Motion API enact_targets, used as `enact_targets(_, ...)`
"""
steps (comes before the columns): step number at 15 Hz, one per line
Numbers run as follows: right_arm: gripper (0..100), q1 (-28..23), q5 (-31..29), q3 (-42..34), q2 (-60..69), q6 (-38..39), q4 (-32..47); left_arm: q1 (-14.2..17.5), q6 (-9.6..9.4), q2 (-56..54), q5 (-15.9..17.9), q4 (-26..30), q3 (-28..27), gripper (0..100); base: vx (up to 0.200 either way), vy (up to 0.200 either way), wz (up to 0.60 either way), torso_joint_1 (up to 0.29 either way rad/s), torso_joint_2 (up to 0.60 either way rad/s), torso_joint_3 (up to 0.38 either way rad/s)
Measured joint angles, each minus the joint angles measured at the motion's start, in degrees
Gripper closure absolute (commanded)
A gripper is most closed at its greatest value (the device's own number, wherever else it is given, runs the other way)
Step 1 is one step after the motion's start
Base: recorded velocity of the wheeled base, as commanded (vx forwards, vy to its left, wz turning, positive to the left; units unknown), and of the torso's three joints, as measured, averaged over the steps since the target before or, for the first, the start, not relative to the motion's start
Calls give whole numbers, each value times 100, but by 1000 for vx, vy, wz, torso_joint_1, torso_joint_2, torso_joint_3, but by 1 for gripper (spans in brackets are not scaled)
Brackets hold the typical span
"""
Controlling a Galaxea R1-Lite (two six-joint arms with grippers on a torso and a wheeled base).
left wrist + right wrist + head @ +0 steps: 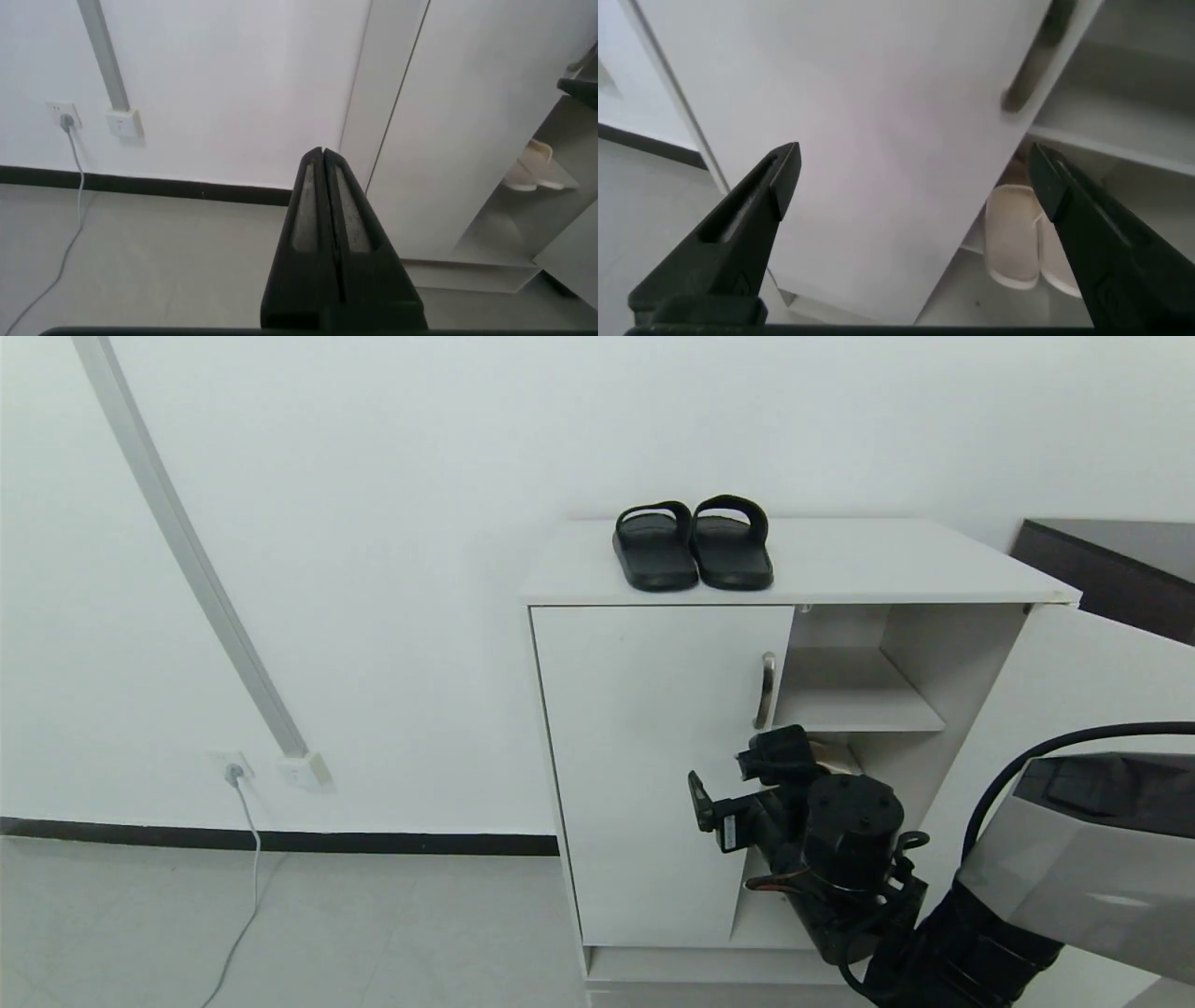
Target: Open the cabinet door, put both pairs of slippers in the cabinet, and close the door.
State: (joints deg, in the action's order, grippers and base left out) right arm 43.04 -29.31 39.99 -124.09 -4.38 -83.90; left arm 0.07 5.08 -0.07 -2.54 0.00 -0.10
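Observation:
A pair of black slippers (693, 546) stands on top of the white cabinet (840, 565). Its right door (1074, 691) is swung open; the left door (653, 756) with a metal handle (766, 689) is closed. A pair of beige slippers (1027, 238) lies on a lower shelf inside, also seen as beige slippers (533, 166) from the side. My right gripper (738, 775) hangs open in front of the closed door's inner edge, level with that shelf, its right gripper (913, 154) holding nothing. My left gripper (322, 205) is shut and empty, low and off to the cabinet's left.
An upper shelf (859, 702) inside the cabinet is bare. A wall outlet (233, 770) with a cable (245, 887) and a slanted conduit (187, 551) are on the left wall. Dark furniture (1111, 569) stands behind the open door. Open floor (280, 933) lies left of the cabinet.

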Motion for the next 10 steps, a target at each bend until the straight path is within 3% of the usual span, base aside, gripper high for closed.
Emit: enact_targets(10,0,4,-17,-9,5,0,-10,-5,0,0,0,0,0,100,0,0,0,194,-507,-318)
